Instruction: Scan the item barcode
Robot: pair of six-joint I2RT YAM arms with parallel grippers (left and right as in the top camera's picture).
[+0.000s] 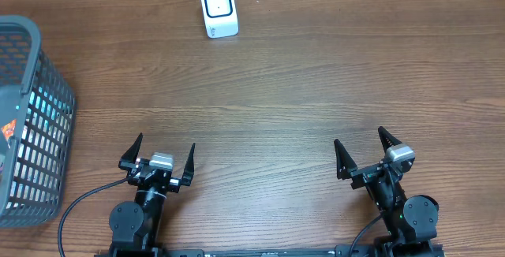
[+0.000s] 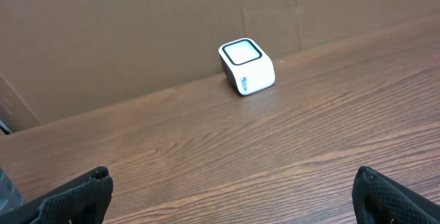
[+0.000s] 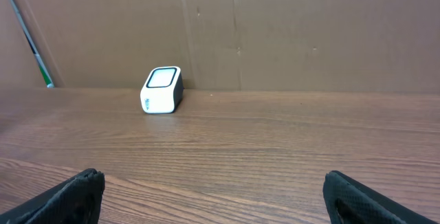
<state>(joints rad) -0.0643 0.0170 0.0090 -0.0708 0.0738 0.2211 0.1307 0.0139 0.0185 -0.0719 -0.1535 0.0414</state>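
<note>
Grey mesh basket [image 1: 35, 40] well off the left gripper's [image 1: 166, 141] left side. The item [image 1: 9, 128] sits inside, only a red-orange patch through the mesh. Weight and stiffness unclear; probably light packaging, take an edge from above. Left jaws wide apart, empty. Scanner [image 1: 218, 9] far ahead, slightly right. Right gripper [image 1: 360, 136] likewise apart, empty.
</note>
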